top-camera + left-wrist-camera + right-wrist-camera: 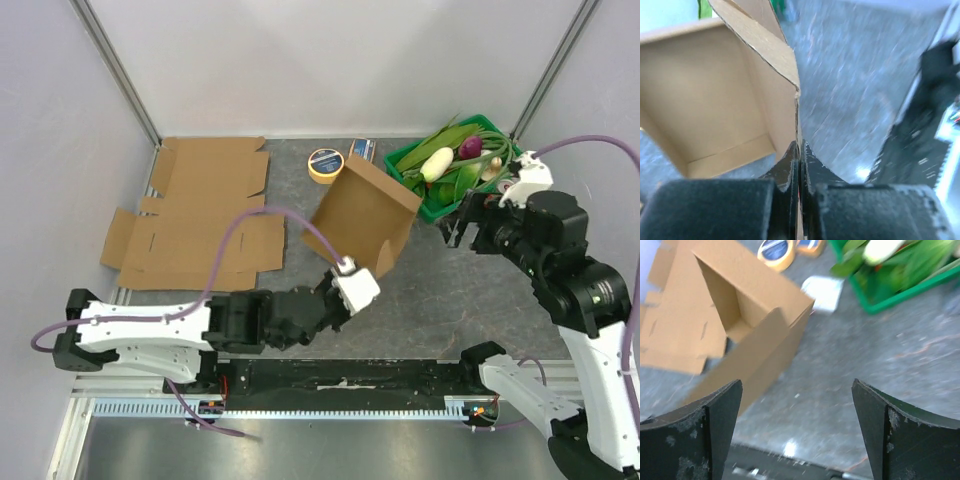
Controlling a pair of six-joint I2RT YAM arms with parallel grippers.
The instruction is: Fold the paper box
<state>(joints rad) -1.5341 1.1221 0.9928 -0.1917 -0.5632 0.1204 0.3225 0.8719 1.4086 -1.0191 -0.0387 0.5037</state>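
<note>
Grey bench [450, 300]: paper box [365, 215] looks light, stiff, easily creased; left end effector [799, 150] clamped on its wall edge, right end effector [796, 385] apart.

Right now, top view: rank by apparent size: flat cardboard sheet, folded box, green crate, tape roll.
1. flat brown cardboard sheet
2-3. partly folded brown cardboard box and green plastic crate: alike, box raised nearer camera, unranked
4. round yellow tape roll

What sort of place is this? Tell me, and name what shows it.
Probably a robot test cell, not a home: bare white panels on metal posts, two arms bolted to a rail, and props like a green basket of vegetables.
</note>
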